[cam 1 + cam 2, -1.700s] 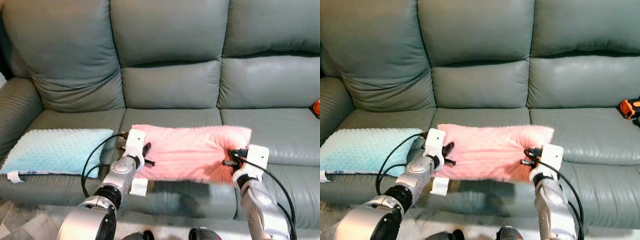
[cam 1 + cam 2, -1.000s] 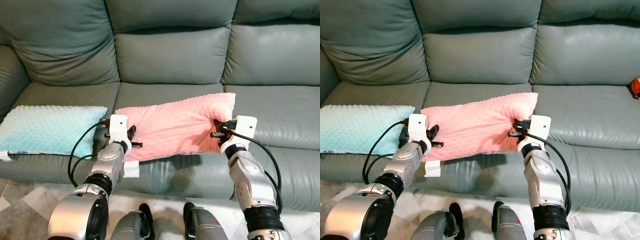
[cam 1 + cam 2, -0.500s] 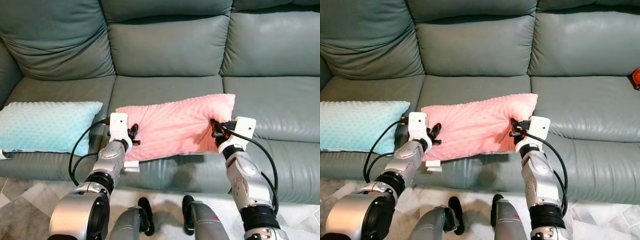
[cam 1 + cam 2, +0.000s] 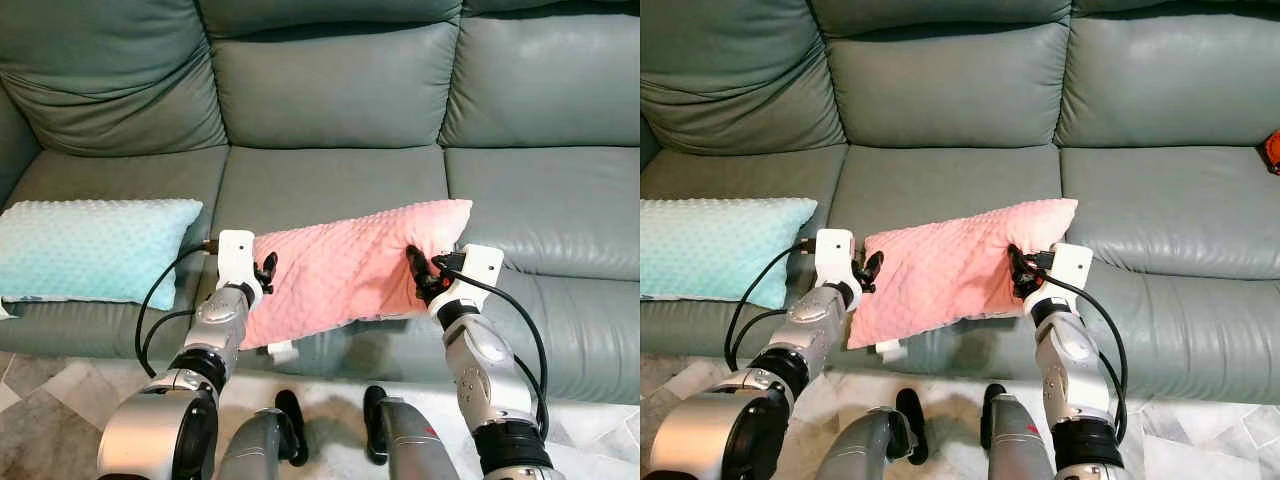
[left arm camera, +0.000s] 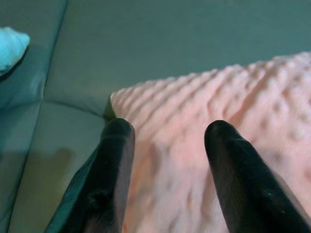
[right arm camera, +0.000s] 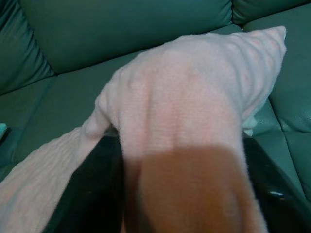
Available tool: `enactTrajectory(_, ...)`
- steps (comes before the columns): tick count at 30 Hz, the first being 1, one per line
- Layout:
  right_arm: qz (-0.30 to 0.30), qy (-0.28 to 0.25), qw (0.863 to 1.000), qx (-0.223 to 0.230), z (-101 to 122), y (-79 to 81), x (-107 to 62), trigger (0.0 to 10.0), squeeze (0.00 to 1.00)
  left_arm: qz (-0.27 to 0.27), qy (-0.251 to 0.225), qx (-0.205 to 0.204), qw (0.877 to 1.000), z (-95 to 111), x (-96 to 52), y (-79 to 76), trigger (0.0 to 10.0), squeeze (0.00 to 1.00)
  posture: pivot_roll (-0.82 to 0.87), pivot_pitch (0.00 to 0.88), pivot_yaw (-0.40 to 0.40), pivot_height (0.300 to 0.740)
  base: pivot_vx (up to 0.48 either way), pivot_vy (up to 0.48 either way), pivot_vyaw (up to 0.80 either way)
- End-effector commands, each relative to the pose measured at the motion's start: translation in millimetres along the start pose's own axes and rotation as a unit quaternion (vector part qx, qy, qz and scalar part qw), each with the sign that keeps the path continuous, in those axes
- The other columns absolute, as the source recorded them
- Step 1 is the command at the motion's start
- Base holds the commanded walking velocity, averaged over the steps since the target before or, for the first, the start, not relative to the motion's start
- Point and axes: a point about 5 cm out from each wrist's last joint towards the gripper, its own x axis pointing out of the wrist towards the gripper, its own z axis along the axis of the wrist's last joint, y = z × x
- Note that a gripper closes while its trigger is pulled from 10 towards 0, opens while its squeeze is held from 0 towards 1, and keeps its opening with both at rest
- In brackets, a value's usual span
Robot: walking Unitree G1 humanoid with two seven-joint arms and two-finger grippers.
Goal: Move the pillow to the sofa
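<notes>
Two silver, rounded metal arms are showing, each ending in a white box-like wrist block. The left claw (image 4: 266, 272) and the right claw (image 4: 418, 276) are each wearing long glossy black fingers (image 5: 112, 160). Black cables are looping from both wrist blocks down along the forearms, and dark jointed rings are banding the lower arm segments.

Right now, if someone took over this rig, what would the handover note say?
Left tool: open, its fingers spread over the pink pillow, not clamped.
Right tool: shut on the pillow's other end.
The pillow hangs tilted over the front edge of the sofa seat, left end lower.
Done: pillow brought to the sofa.
Left: set it fully on the middle seat and release. The blue pillow already lies on the left seat.
</notes>
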Motion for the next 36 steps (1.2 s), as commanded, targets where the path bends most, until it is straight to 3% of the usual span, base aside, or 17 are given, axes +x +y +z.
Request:
enactTrajectory(1, 0.01, 0.01, 1.0, 0.008, -8.4, 5.9, -5.2, 10.0, 1.0, 0.016, 0.027, 0.002, 1.0, -18.3, -6.3, 8.0, 10.0, 1.0, -0.14, 0.373, 0.113, 0.74, 0.0, 0.0, 0.0)
enactTrajectory(13, 0.022, 0.024, 0.999, 0.015, -16.6, 10.8, -12.3, 10.0, 1.0, -0.001, 0.029, -0.001, 1.0, -26.2, -11.0, 12.1, 10.0, 1.0, -0.12, 0.368, 0.105, 0.74, 0.0, 0.0, 0.0)
enactTrajectory(20, 0.031, 0.037, 0.999, 0.023, -22.6, 15.3, -12.6, 10.0, 1.0, -0.008, 0.028, -0.028, 0.999, -35.0, -16.6, 14.1, 10.0, 1.0, -0.11, 0.358, 0.103, 0.74, 0.0, 0.0, 0.0)
enactTrajectory(30, 0.044, 0.043, 0.998, 0.017, -25.1, 24.4, -11.5, 10.0, 1.0, -0.041, 0.036, -0.048, 0.997, -37.5, -20.0, 4.1, 10.0, 1.0, -0.11, 0.349, 0.101, 0.74, 0.0, 0.0, 0.0)
enactTrajectory(36, 0.034, 0.038, 0.999, -0.003, -17.9, 16.4, -14.3, 10.0, 1.0, -0.073, 0.058, -0.036, 0.995, -50.3, -32.3, 5.6, 10.0, 1.0, -0.11, 0.346, 0.103, 0.74, 0.0, 0.0, 0.0)
